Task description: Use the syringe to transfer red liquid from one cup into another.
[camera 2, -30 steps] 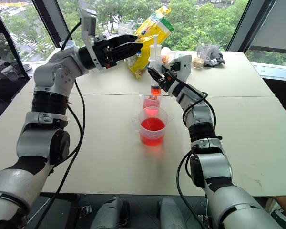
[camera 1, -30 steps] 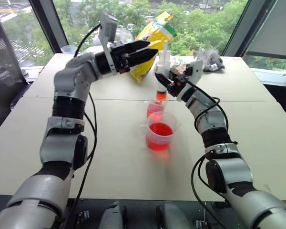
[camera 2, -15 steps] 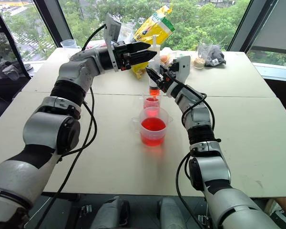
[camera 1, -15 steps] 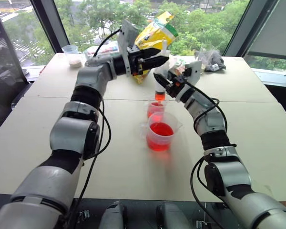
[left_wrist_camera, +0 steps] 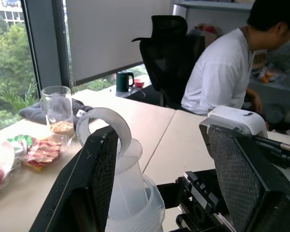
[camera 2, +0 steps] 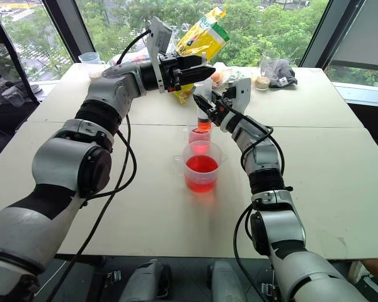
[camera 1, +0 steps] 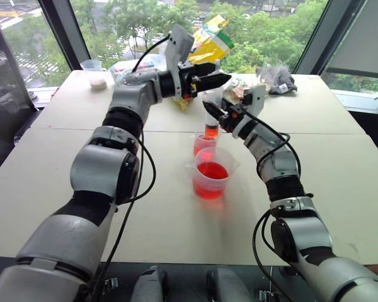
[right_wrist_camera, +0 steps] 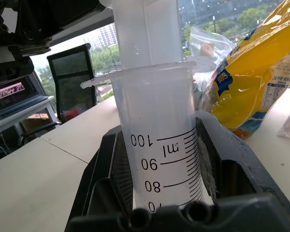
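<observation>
The syringe [camera 2: 203, 104] stands upright in the right end effector [camera 2: 205, 106], clear barrel with black marks, white plunger up between the left end effector's [left_wrist_camera: 159, 159] parted fingers. Its orange-red tip hangs directly above the small clear cup [camera 2: 200, 134]. Nearer than that, the larger handled cup [camera 2: 201, 167] holds red liquid [camera 2: 201, 165].
</observation>
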